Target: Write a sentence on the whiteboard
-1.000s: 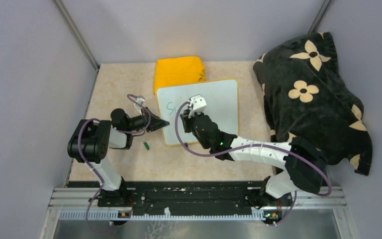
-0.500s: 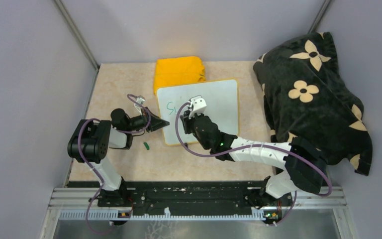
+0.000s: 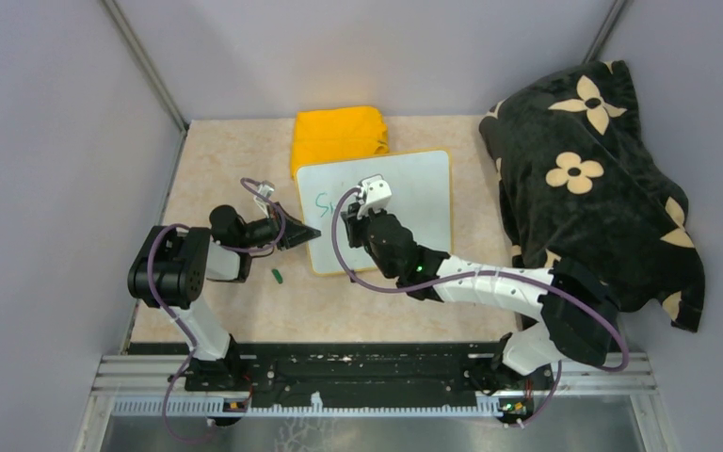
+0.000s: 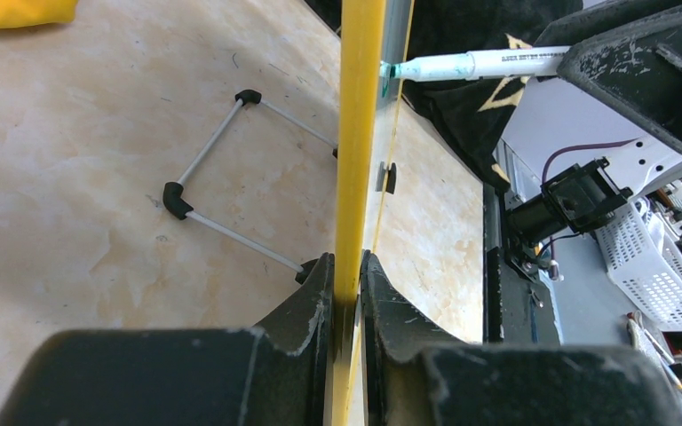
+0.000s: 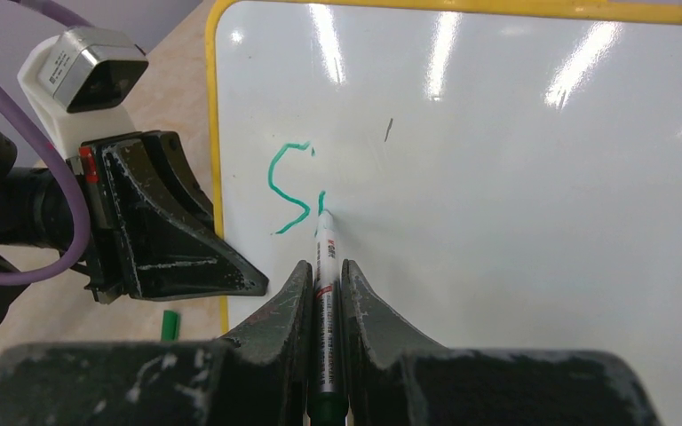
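Observation:
The whiteboard (image 3: 414,188) with its yellow rim stands nearly upright on the table; it fills the right wrist view (image 5: 515,177). My left gripper (image 3: 313,234) is shut on its left rim, seen edge-on in the left wrist view (image 4: 355,160). My right gripper (image 5: 324,271) is shut on a white marker (image 5: 326,257) whose green tip touches the board. The sentence (image 5: 293,186) stands as a green "S" and a short stroke beside it. The marker (image 4: 479,64) meets the board face in the left wrist view.
A folded yellow cloth (image 3: 339,134) lies behind the board. A black flowered blanket (image 3: 588,179) covers the right side. A green marker cap (image 3: 278,276) lies on the table near the left arm. The board's wire stand (image 4: 222,177) shows behind it.
My right gripper has shifted slightly with the marker on the board, adding a short green stroke after the "S". The left gripper has not moved.

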Motion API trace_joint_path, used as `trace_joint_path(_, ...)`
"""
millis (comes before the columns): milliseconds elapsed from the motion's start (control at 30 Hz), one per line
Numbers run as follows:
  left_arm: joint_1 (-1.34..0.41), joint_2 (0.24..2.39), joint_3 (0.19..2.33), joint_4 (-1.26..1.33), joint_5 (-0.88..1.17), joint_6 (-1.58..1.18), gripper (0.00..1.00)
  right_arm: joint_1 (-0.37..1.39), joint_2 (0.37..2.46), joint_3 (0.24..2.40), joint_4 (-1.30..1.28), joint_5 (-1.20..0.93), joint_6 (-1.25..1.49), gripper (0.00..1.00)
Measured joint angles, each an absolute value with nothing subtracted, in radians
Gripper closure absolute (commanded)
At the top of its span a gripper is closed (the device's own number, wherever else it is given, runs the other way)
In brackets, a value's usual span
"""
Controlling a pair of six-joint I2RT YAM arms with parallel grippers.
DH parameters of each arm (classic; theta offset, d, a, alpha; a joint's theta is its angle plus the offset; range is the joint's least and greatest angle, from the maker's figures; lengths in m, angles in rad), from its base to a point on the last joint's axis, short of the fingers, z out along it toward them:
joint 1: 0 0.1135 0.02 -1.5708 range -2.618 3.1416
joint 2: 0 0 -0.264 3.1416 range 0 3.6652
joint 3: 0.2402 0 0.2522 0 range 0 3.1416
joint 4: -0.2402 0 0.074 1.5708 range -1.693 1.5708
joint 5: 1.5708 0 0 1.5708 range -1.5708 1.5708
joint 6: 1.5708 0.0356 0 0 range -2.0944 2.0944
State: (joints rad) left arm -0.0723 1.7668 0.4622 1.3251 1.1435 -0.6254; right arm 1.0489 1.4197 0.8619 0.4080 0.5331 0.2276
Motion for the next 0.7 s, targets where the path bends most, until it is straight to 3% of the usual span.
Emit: trace_joint_path(700, -0.072, 1.767, 0.463, 1.323, 1.143, -0.624, 1.0, 1.026, 1.409, 0.871, 0.404, 0.533, 0.229, 1.0)
